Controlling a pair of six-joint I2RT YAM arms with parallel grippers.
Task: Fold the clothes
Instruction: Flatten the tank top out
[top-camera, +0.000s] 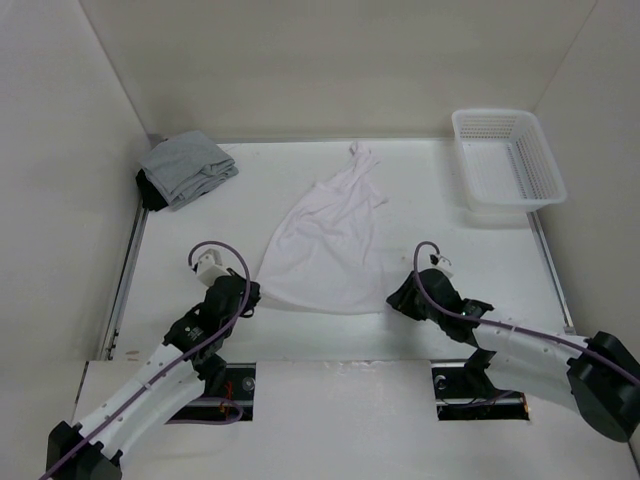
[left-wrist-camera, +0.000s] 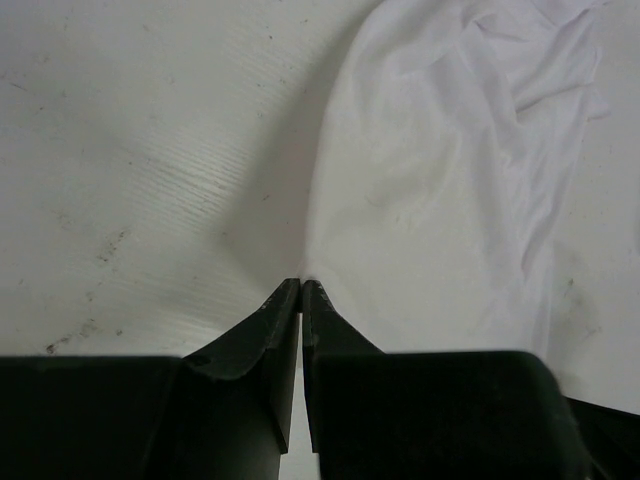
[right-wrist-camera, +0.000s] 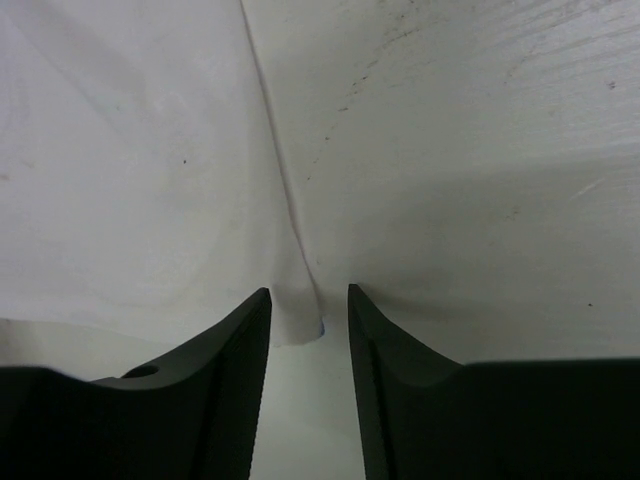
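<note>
The clothes, a plain white garment, lie spread on the table and narrow to a bunched tip at the far end. My left gripper is at the near left corner. In the left wrist view its jaws are pressed together right where the edge of the clothes runs into the tips. My right gripper is at the near right corner. In the right wrist view it stands open, and the corner of the clothes lies loose between the fingers.
A grey cloth bundle with a dark edge lies at the far left corner. A white lattice basket stands at the far right. White walls close in the table on three sides.
</note>
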